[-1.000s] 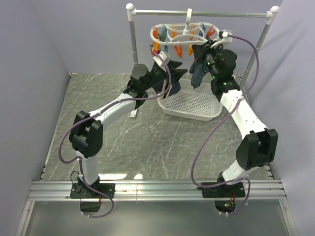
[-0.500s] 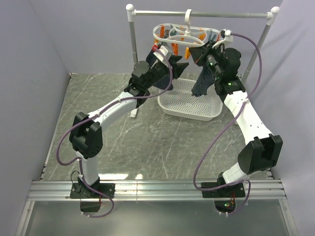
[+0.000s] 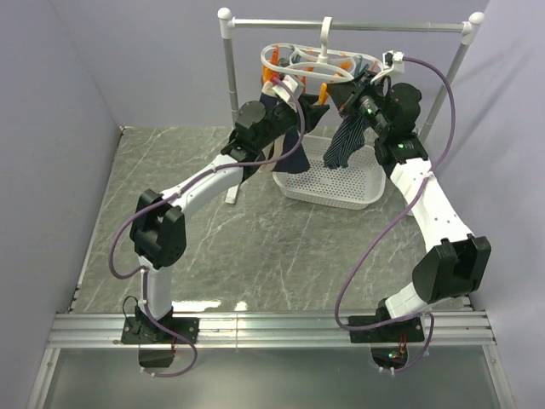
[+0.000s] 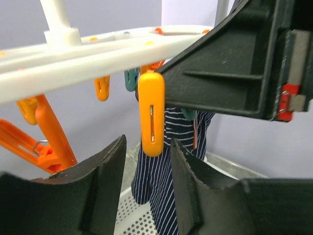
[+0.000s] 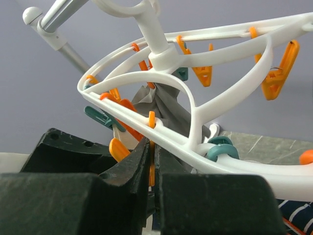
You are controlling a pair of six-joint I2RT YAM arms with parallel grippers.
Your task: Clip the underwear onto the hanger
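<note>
The white hanger (image 3: 311,60) hangs by its hook from the rail, with orange and teal pins under its loops. The underwear (image 3: 287,145), dark navy with a tan band, hangs below my left gripper (image 3: 286,85); what holds its top is hidden. In the left wrist view my left gripper (image 4: 149,156) is open, and the tip of an orange clothespin (image 4: 150,112) sits between its fingers without touching them. My right gripper (image 3: 351,85) is at the hanger's right side. In the right wrist view (image 5: 154,156) it is shut on a thin orange clothespin (image 5: 152,171) under the hanger's ring (image 5: 220,103).
A navy pinstriped cloth (image 3: 345,141) hangs from the hanger next to my right gripper and also shows in the left wrist view (image 4: 166,166). A white perforated basket (image 3: 332,200) stands below. The grey rail stand (image 3: 341,24) carries the hanger. A grey cloth (image 5: 164,105) hangs inside the ring.
Both grippers have risen toward the hanger. The hanger has tilted and swung slightly. The underwear now hangs lower and straighter below my left gripper.
</note>
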